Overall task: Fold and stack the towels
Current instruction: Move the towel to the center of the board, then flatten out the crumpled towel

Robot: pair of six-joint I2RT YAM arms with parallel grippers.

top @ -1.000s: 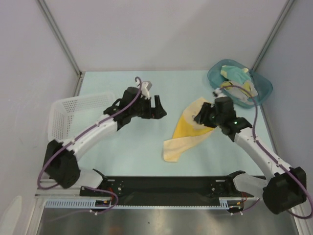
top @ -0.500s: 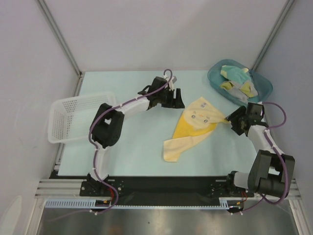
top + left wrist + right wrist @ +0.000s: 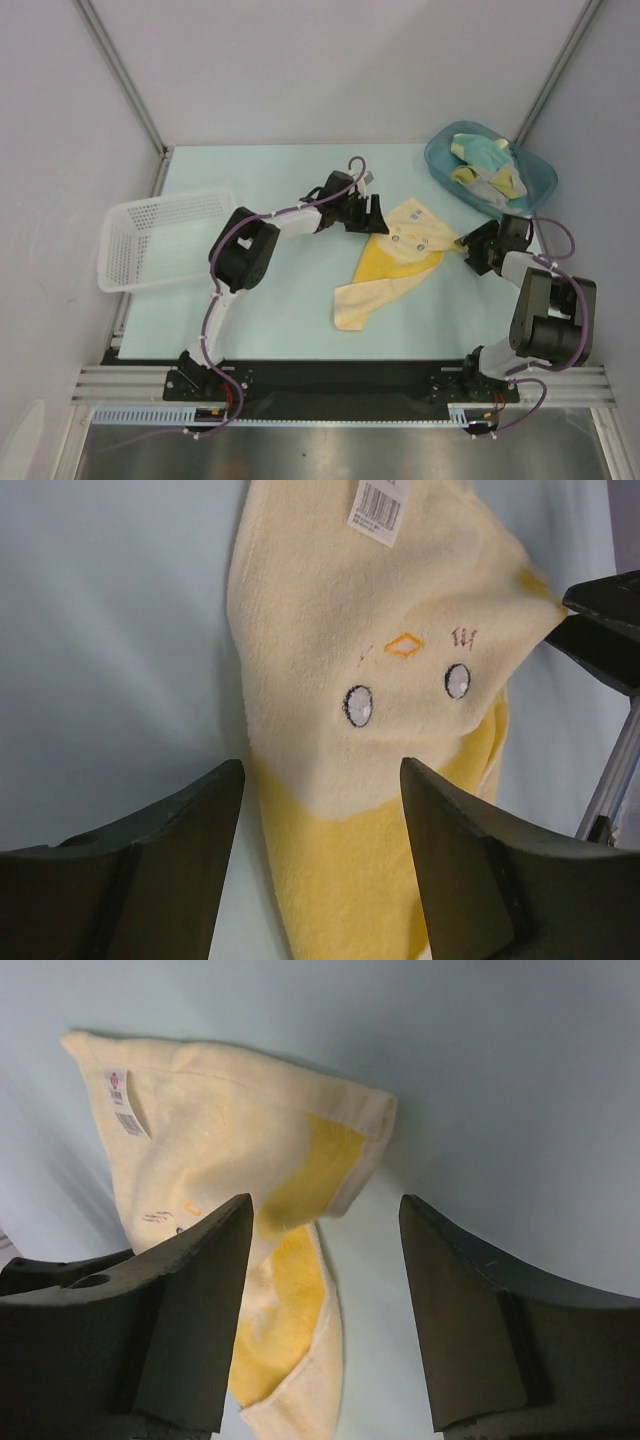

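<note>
A yellow towel with a chick face (image 3: 405, 245) lies crumpled on the table, its face side up and a tail (image 3: 352, 305) running toward the near edge. My left gripper (image 3: 377, 214) stands open at the towel's upper left edge. In the left wrist view, the left gripper (image 3: 320, 770) has the towel (image 3: 390, 600) under and between its fingers without pinching it. My right gripper (image 3: 468, 246) is open beside the towel's right corner. In the right wrist view, the right gripper (image 3: 325, 1210) has that corner (image 3: 335, 1160) just ahead of its left finger. Other towels (image 3: 482, 152) lie heaped in the tub.
A teal translucent tub (image 3: 537, 178) sits at the far right corner, close behind the right arm. A white mesh basket (image 3: 135, 215) rests at the left edge of the table. The frame's posts rise at both far corners.
The right gripper let go of the towel, drew back right, then edged toward its corner. The towel lies as before, face up. The left arm swung right to the towel's edge.
</note>
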